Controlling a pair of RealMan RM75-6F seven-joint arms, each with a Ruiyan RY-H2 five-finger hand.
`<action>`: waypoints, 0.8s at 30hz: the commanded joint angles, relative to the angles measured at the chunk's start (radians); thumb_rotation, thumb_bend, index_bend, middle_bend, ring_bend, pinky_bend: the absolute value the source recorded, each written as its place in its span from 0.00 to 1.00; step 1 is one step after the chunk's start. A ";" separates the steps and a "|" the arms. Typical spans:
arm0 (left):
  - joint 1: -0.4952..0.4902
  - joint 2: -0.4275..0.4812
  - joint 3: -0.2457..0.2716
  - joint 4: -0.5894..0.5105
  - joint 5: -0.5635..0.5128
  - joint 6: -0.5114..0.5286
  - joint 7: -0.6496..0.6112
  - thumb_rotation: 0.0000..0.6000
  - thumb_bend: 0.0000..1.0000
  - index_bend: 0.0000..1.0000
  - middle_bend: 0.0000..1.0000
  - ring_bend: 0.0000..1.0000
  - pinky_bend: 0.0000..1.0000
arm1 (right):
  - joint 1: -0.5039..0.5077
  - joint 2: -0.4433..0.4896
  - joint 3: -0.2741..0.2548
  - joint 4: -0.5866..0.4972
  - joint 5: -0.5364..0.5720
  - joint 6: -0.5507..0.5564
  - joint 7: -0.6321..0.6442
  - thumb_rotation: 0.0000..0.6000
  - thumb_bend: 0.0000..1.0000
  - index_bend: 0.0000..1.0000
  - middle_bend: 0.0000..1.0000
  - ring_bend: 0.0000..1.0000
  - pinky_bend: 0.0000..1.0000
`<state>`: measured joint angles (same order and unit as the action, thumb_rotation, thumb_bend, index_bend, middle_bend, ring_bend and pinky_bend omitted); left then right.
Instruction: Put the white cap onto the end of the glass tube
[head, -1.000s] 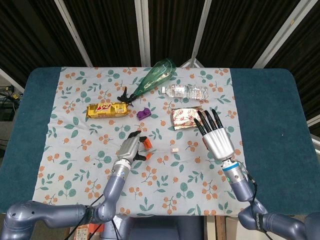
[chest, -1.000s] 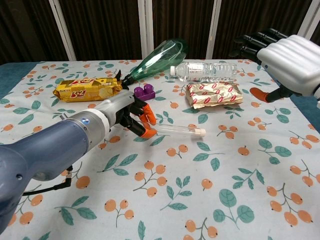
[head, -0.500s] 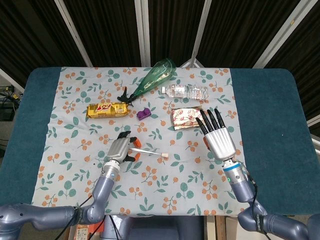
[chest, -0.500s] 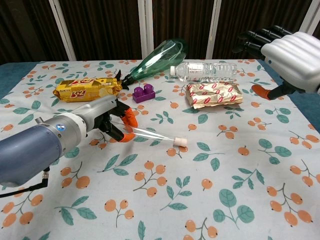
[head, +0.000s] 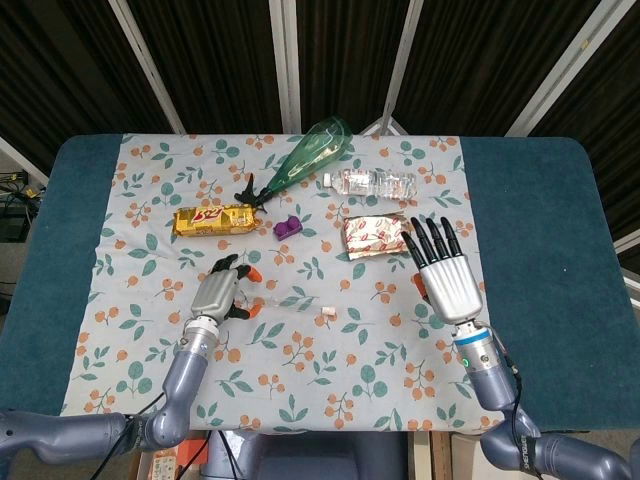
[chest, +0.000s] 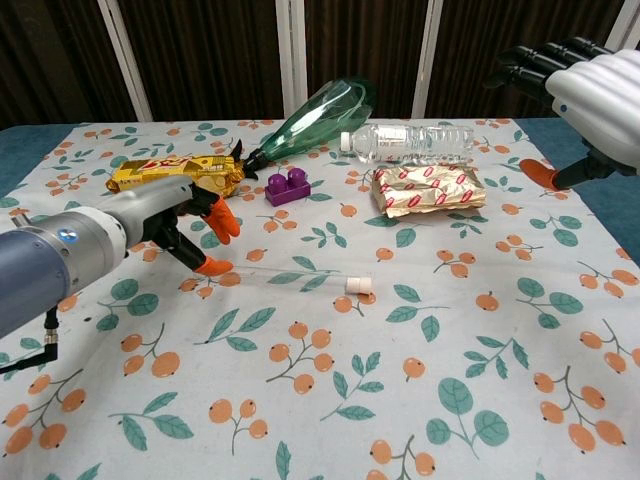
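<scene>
Glass tube (chest: 300, 279) lies flat on the cloth at frame centre in the chest view, white cap (chest: 352, 286) seated on its right end; in the head view the tube (head: 290, 305) is nearly invisible against the print, only the cap (head: 325, 314) reads clearly. Tube's left end is faint, can't tell exactly where it stops.

Half a second ago the left hand pinched the tube, tilted off the surface; now the tube is down and released, and the left hand (chest: 195, 225) has pulled back toward the left, its fingers still at the tube's left end. Its fingers (chest: 222, 218) are apart, orange tips showing, holding nothing.

Right hand (head: 448, 275) hovers at right, palm down, fingers spread and empty, slightly further right than before; in the chest view it (chest: 590, 85) is cut off by the frame's upper right edge.
</scene>
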<state>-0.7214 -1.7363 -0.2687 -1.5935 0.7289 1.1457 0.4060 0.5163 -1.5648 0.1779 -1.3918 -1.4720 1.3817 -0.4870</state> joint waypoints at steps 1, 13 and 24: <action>0.033 0.060 0.015 -0.057 0.094 0.050 -0.021 1.00 0.33 0.37 0.31 0.05 0.00 | -0.039 0.033 0.023 -0.097 0.067 0.011 0.055 1.00 0.43 0.13 0.04 0.00 0.00; 0.264 0.386 0.239 -0.274 0.492 0.259 -0.159 1.00 0.23 0.14 0.17 0.00 0.00 | -0.223 0.276 -0.040 -0.425 0.160 0.055 0.231 1.00 0.31 0.01 0.00 0.00 0.00; 0.501 0.626 0.449 -0.350 0.732 0.448 -0.323 1.00 0.22 0.12 0.11 0.00 0.00 | -0.401 0.432 -0.192 -0.404 0.029 0.158 0.446 1.00 0.31 0.00 0.00 0.00 0.00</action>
<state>-0.2656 -1.1513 0.1297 -1.9476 1.3925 1.5393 0.1298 0.1489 -1.1493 0.0151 -1.8147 -1.4110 1.5078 -0.0696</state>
